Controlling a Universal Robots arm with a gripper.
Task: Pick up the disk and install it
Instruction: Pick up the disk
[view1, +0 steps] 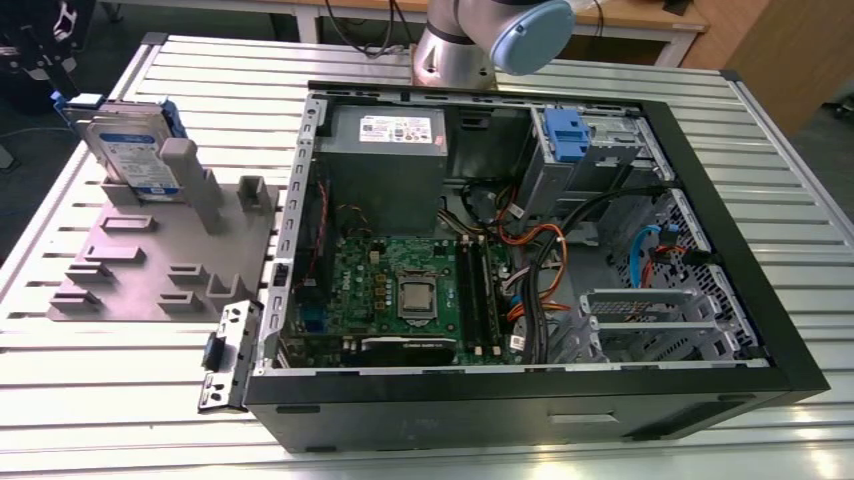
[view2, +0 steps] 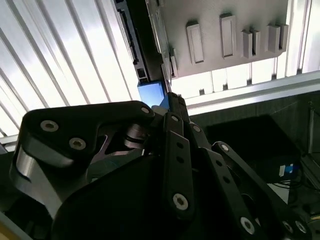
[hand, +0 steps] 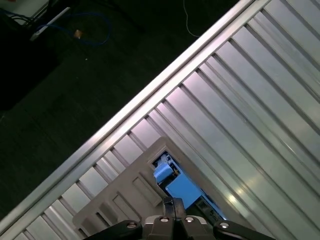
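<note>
On the slatted metal worktop (view1: 107, 400), an open computer case (view1: 534, 410) is laid on its side, and a grey holder plate (view1: 134, 270) is set just beside it, toward the exterior view's left. The disk (view1: 127, 150), a silver drive framed in a blue carrier, is stood upright on edge in a slot of that plate, and the gripper's tips are seen right at its upper corner in the exterior view. Inside the case, a grey drive cage (view1: 601, 160) with a blue tab (view1: 566, 135) is fitted well apart from the disk. In the first wrist view the tool (hand: 172, 202) is shown from behind, its fingers drawn together with no gap at the tips and nothing held between them; the blue upper edge of the disk (hand: 180, 187) is seen just past the tips, seated in the plate. In the second wrist view the disk (view2: 150, 95) is likewise seen beyond the tips. Whether the tips touch it cannot be told from the wrist views. The task is judged to be at its start: the disk is not yet lifted and not yet installed.
</note>
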